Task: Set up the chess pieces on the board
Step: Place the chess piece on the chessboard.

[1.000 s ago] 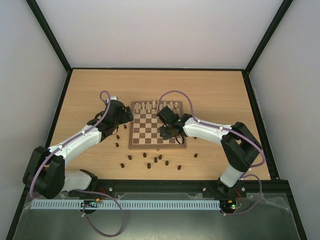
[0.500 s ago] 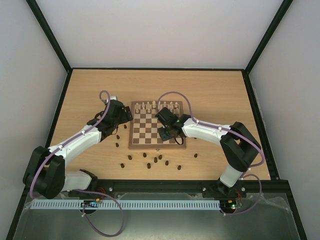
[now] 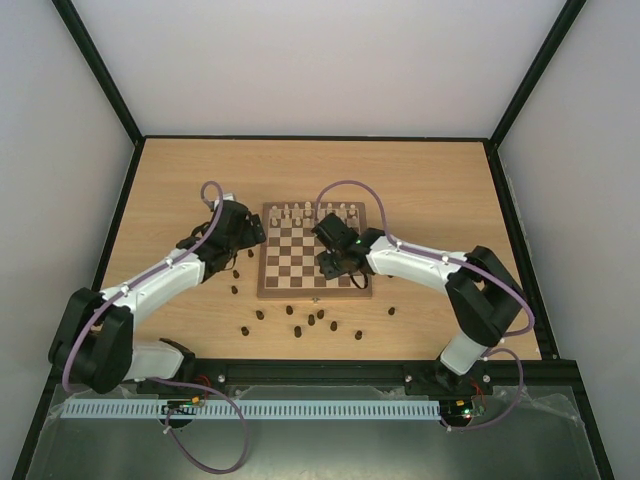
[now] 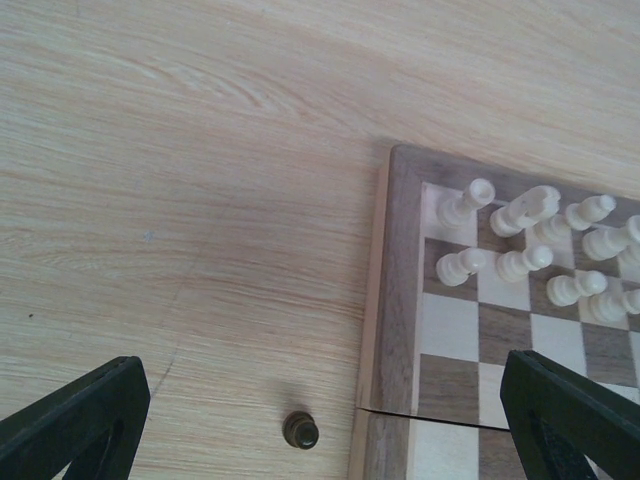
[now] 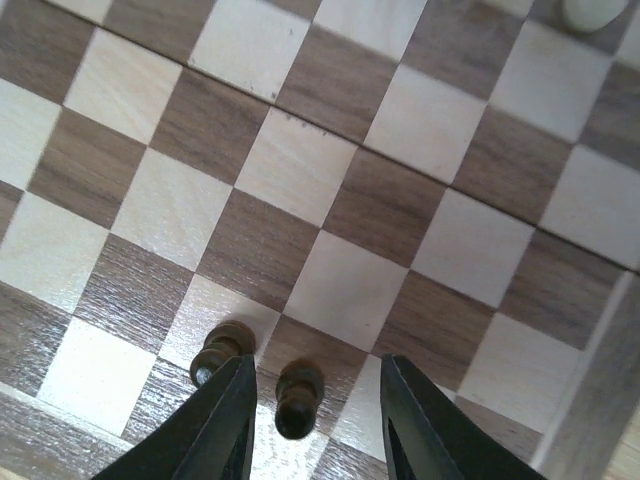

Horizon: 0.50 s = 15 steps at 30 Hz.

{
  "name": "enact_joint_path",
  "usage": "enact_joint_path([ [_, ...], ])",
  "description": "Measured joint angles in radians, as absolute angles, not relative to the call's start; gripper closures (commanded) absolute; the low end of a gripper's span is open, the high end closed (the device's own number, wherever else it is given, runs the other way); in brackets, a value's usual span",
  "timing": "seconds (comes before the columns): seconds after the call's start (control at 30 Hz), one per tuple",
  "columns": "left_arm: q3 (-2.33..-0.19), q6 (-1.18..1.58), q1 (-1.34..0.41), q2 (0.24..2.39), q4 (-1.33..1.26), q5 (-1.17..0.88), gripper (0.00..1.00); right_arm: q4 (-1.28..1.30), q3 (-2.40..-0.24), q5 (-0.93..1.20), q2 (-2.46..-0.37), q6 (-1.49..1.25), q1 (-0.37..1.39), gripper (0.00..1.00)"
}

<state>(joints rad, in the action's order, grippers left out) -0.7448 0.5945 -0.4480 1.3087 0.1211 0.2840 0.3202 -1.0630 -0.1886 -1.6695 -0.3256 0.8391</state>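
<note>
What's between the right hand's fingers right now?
A dark brown pawn stands on the board, between the right hand's fingers; the right wrist view shows it.

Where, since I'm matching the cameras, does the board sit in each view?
Top external: the board lies centre frame.
Left wrist: the board's corner takes the right side.
Right wrist: the board fills the frame.
Shared landmark: the cream-white pieces on it.
</note>
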Motion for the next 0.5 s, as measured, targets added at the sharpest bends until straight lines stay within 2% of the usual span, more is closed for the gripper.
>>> enact_joint_path([
  [0.13,-0.745,0.595,-0.448,1.338,0.127,0.289,0.01,0.317,-1.061,-0.229,-1.616,-0.338,0.839,0.61],
  [0.4,-0.767,0.594,-0.448,1.432,0.151,0.284,0.01,0.309,-1.037,-0.282,-1.536,-0.368,0.815,0.61],
  [0.5,-0.779,0.594,-0.448,1.439,0.171,0.285,0.06,0.309,-1.016,-0.281,-1.511,-0.376,0.784,0.61],
])
